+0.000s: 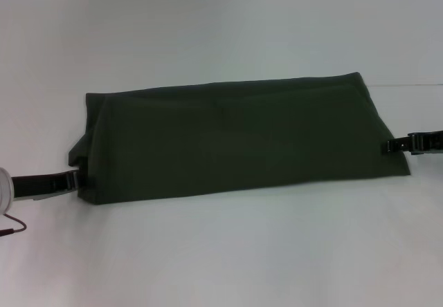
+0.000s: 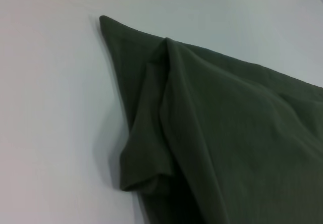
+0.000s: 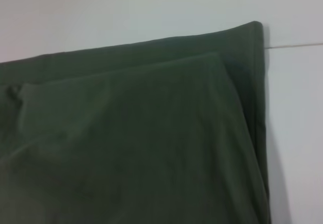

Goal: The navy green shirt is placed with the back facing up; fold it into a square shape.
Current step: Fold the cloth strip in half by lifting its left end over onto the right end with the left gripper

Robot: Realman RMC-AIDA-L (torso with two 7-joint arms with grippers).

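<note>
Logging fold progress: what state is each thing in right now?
navy green shirt: folded lengthwise into a long band, plain side up, not yet square.
left claw: at the shirt's left end, low by the table.
right claw: at the shirt's right end.
table: white, shirt lying flat on it.

Left gripper [image 1: 75, 180]: black with metallic parts, behind it a white rounded wrist housing. A thin dark-red cable [image 1: 14, 225] loops below it. Right gripper [image 1: 393, 145]: black.

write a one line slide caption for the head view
Navy green shirt folded into a long band on the white table, left pincer and right pincer at its ends.
</note>
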